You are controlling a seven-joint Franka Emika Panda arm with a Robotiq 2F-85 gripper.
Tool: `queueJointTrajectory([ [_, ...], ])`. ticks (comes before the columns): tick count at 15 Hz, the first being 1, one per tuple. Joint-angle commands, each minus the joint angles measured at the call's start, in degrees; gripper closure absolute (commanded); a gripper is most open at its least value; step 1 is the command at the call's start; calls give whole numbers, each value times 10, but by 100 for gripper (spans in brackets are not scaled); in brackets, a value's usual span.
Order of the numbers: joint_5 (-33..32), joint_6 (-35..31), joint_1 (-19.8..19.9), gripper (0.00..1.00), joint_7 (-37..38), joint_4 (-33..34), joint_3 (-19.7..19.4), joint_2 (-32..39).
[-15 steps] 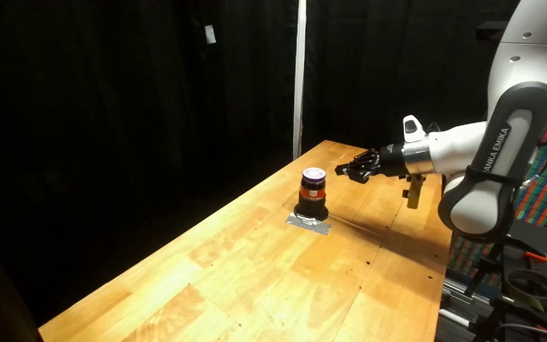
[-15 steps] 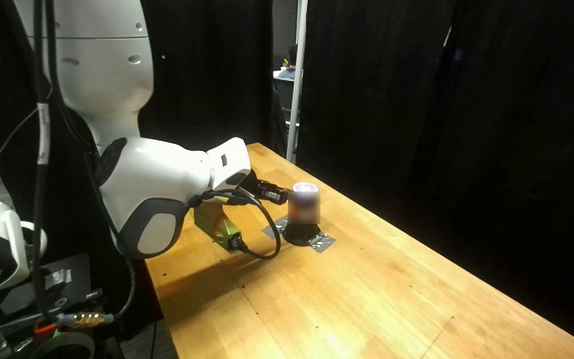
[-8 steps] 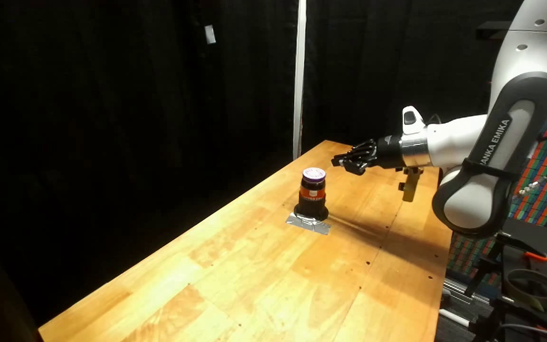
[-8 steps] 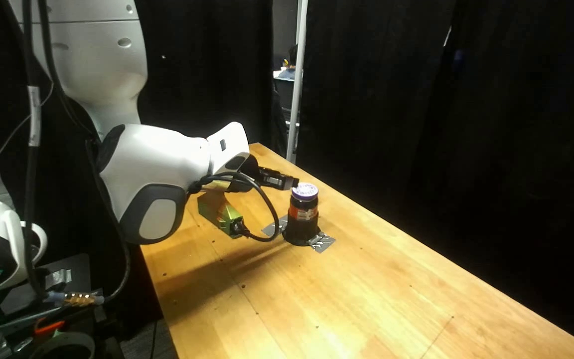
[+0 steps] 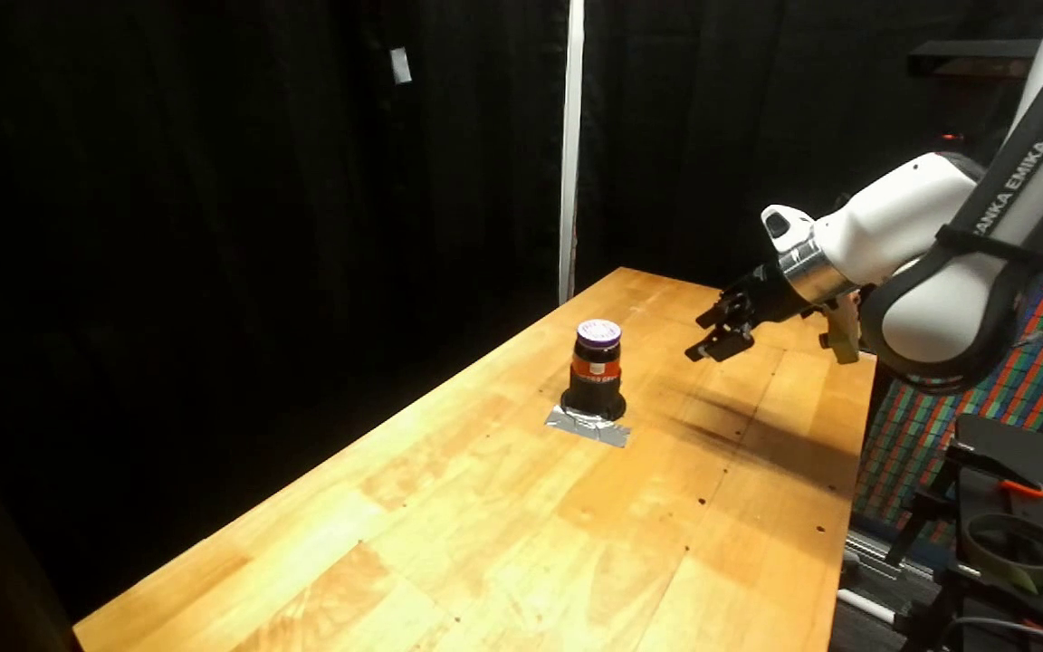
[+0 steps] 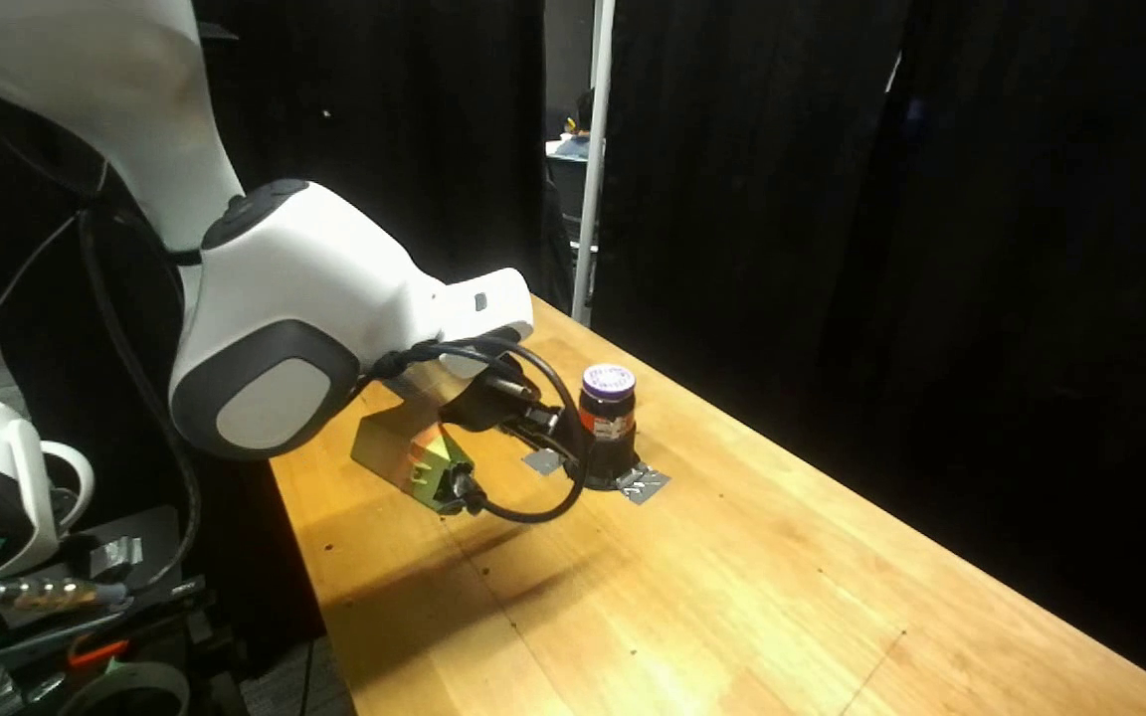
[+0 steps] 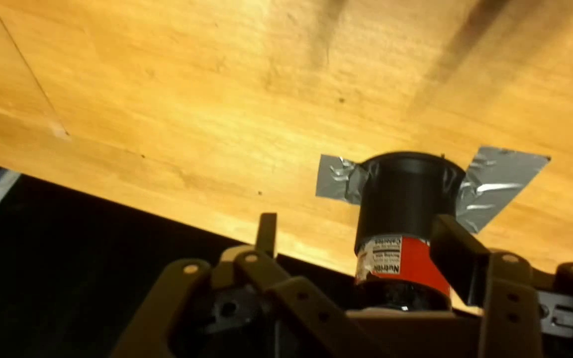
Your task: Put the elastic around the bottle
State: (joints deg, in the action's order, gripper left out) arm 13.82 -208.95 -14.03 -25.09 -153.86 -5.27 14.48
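Note:
The bottle (image 5: 596,362) is a dark jar with an orange label and a purple-rimmed white lid. It stands upright in a black holder (image 5: 596,398) on the wooden table, in both exterior views. My gripper (image 5: 696,337) hangs above the table beside the bottle, tilted downward, apart from it. In the wrist view the gripper (image 7: 356,219) has its fingers spread wide; the bottle (image 7: 406,263) appears upside down beyond them, its lid hidden behind the gripper and one finger overlapping its label. Nothing is visibly held. The elastic cannot be made out; it is hidden or out of view.
Silver tape (image 7: 500,186) fixes the holder to the table (image 5: 521,543). A green wrist camera (image 6: 424,457) and a looped black cable (image 6: 573,497) hang under the arm. Black curtains (image 5: 259,226) stand behind the table's long edge. A dark shelf (image 5: 1028,444) sits beside the table.
My gripper first rose a little near the bottle's lid, then drew back from it and tipped downward. Its fingers have spread apart. The bottle has stayed in place.

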Motion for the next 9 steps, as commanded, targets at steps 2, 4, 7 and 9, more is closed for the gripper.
queueJointTrajectory([
  [2,154,208,-103,0,-191,10,-124,-104],
  [4,168,246,-137,0,-243,31,-190,-92],
  [7,89,284,-183,0,-200,50,-278,-87],
  [9,-11,271,-51,0,-125,33,-170,-97],
])
